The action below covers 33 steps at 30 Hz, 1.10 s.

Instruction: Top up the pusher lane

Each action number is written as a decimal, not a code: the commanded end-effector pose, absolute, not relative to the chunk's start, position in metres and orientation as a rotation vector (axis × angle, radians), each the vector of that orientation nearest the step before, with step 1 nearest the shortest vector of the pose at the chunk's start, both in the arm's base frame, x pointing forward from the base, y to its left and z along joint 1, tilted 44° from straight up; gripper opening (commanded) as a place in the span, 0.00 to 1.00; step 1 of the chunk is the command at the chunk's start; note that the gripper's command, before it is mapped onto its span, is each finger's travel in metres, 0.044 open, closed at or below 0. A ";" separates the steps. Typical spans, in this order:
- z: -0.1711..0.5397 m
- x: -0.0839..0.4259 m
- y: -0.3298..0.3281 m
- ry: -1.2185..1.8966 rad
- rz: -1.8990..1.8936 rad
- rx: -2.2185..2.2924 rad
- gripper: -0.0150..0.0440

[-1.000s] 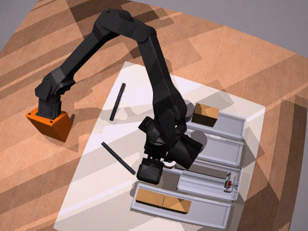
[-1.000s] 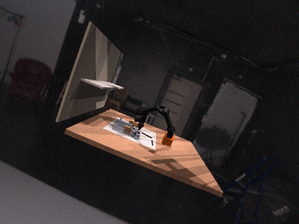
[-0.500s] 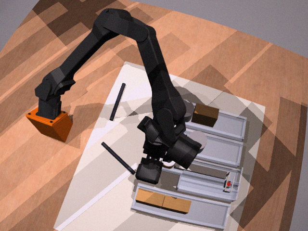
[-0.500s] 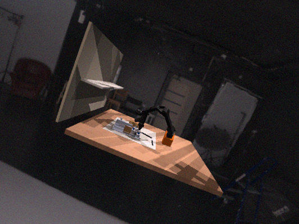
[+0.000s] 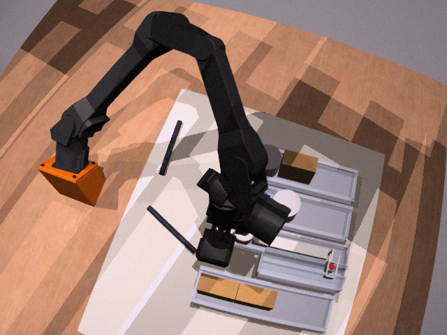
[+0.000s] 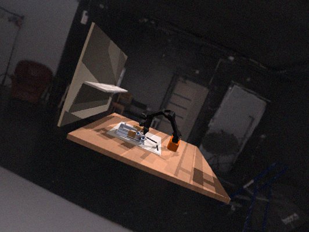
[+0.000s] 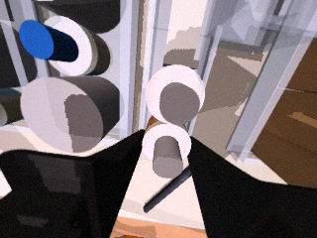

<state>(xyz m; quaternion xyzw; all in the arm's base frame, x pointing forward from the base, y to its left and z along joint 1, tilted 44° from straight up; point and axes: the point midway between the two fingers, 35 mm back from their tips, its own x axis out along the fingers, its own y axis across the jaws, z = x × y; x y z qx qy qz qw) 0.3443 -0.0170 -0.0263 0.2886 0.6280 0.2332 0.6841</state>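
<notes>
My gripper (image 7: 165,137) (image 6: 145,133) is shut on a jar with a white top and grey knob (image 7: 167,161), which sits between the fingertips. Directly behind it in the wrist view is a matching jar (image 7: 175,94) with a white top and grey knob, close to or touching it, between light grey lane walls. A bit of brown jar side shows between them. In the top view, a white-topped jar (image 5: 244,238) shows beside the gripper; the wrist hides the fingertips and held jar. Whether the held jar's base rests on the lane floor cannot be told. The pusher plate is mostly hidden.
A blue-knobbed jar (image 7: 37,40) and a wide grey jar (image 7: 61,114) stand in the neighbouring lane. Brown boxes (image 5: 216,286) (image 5: 297,165) stand in outer lanes. A red marker (image 5: 331,266) shows at the rear. Two black bars (image 5: 170,147) (image 5: 171,229) lie in front.
</notes>
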 end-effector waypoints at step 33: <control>-0.012 0.339 -0.031 1.406 0.525 0.642 0.76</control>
